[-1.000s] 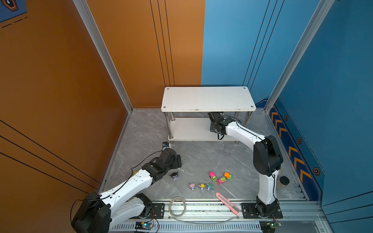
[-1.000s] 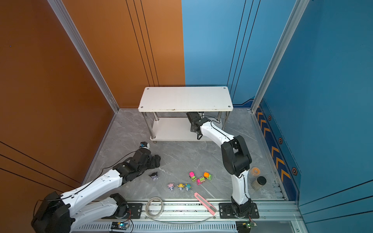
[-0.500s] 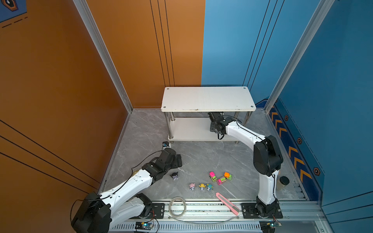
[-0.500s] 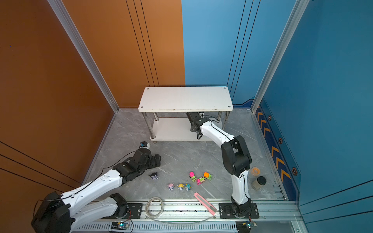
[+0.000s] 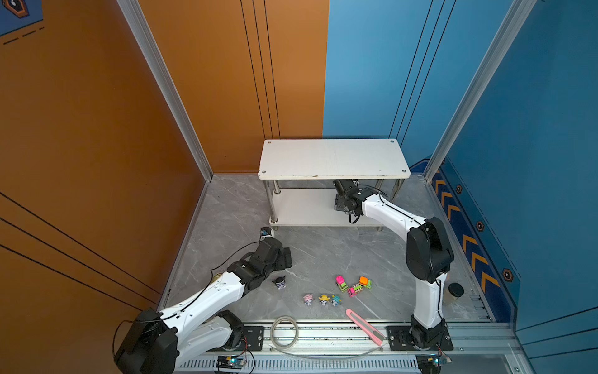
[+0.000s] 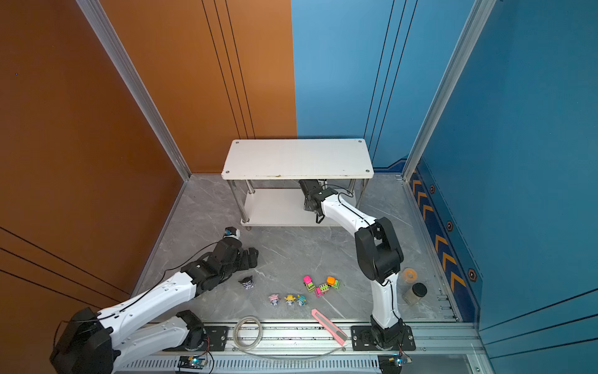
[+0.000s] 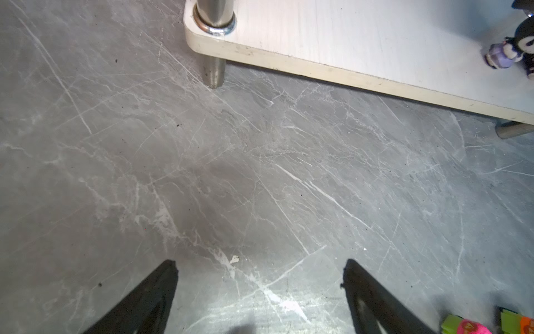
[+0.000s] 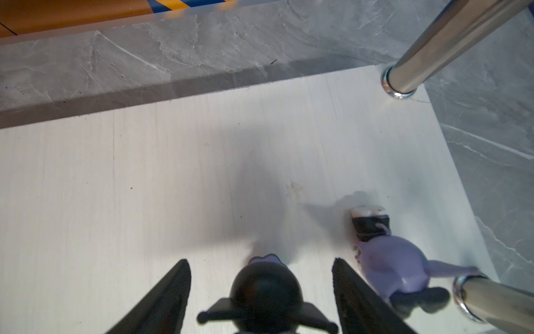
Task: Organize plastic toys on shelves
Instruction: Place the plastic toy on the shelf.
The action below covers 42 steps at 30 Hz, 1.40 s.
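The shelves (image 5: 333, 158) (image 6: 297, 158) stand at the back, two white boards on chrome legs. My right gripper (image 8: 260, 260) reaches under the top board, over the lower board (image 8: 144, 173). It is open, and a black pointy-eared figurine (image 8: 265, 292) stands between its jaws with a gap on each side. A second, purple figurine (image 8: 390, 260) lies beside it. On the floor are another black-purple figurine (image 5: 280, 282), three neon trucks (image 5: 355, 289) and three pastel figurines (image 5: 323, 299). My left gripper (image 7: 260, 262) (image 5: 286, 257) hangs open over bare floor, left of these toys.
A pink utility knife (image 5: 365, 326) and a coil of clear tubing (image 5: 284, 332) lie on the front rail. A black-lidded jar (image 5: 454, 293) and a tape roll (image 6: 409, 274) sit by the right arm's base. Orange and blue walls close in the floor.
The right gripper's jaws have spread wider around the black figurine on the lower board. Neither arm has visibly shifted in the top views.
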Each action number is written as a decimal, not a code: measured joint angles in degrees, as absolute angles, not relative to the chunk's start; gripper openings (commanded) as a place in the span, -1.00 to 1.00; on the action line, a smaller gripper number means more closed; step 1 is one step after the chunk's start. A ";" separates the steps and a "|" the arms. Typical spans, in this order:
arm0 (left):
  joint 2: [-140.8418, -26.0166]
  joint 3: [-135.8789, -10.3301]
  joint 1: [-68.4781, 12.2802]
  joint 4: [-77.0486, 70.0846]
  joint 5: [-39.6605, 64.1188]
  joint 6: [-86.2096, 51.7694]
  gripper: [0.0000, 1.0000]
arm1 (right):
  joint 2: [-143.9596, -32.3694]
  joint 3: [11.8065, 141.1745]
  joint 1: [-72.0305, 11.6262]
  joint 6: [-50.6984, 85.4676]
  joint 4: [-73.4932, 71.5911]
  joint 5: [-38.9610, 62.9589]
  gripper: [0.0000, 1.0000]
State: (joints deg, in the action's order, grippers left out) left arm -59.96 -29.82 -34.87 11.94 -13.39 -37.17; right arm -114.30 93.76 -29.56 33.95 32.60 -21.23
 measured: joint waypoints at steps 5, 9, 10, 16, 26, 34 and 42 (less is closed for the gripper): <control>-59.96 -29.82 -34.87 11.94 -13.39 -37.15 0.83 | -114.30 94.02 -29.56 33.93 32.91 -21.23 0.62; -59.96 -29.82 -34.87 11.97 -13.41 -37.12 0.84 | -114.30 94.02 -29.69 33.78 32.91 -21.21 0.74; -59.96 -29.82 -34.87 11.97 -13.41 -37.12 0.84 | -114.30 94.02 -29.76 33.71 32.88 -21.23 0.77; -59.94 -29.82 -34.87 11.99 -13.41 -37.12 0.84 | -114.17 93.91 -30.83 33.32 32.91 -21.30 0.81; -59.02 -29.82 -34.87 12.23 -13.45 -37.10 0.86 | -111.55 90.78 -31.81 33.30 33.26 -21.82 0.83; -59.02 -29.82 -34.87 12.23 -13.45 -37.10 0.87 | -109.75 89.21 -32.71 33.30 33.65 -22.76 0.86; -58.74 -29.82 -34.87 12.73 -13.54 -37.08 0.88 | -102.67 87.22 -35.88 33.47 32.51 -22.79 0.86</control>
State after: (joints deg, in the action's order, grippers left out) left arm -58.74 -29.82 -34.87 12.73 -13.54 -37.08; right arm -102.67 87.22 -35.88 33.47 32.51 -22.79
